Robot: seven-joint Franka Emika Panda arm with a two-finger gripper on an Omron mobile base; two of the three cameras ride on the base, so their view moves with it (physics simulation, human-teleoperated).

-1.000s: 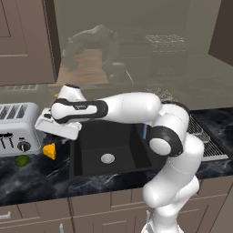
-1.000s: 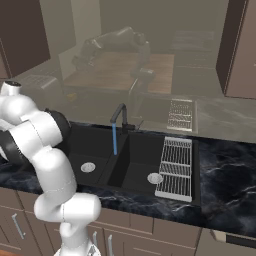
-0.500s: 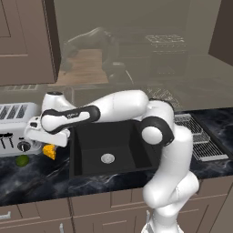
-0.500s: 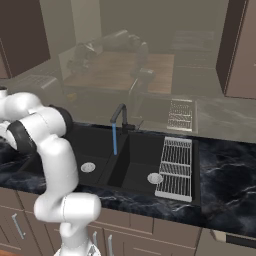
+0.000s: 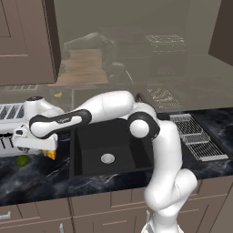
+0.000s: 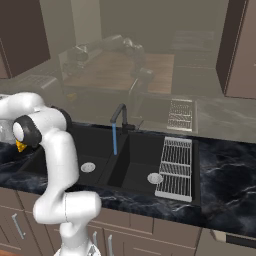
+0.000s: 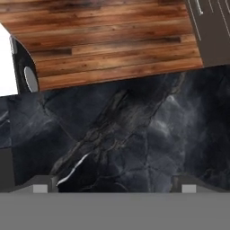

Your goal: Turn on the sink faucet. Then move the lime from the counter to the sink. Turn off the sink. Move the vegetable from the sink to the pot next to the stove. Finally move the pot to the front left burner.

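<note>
Fingers apart, the gripper (image 5: pixel 34 144) hangs over the counter's (image 5: pixel 41 173) left end; descending here risks nudging the cheese (image 5: pixel 51 154) or missing the lime (image 5: pixel 22 160).

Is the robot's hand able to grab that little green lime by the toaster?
Probably yes. The hand is open, hanging over the counter just above the lime. Nothing lies between them, though the cheese wedge sits close beside it.

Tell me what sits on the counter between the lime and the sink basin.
In the left base view, an orange-yellow cheese wedge lies between the lime and the sink, partly hidden under the arm's hand; otherwise bare black counter.
</note>
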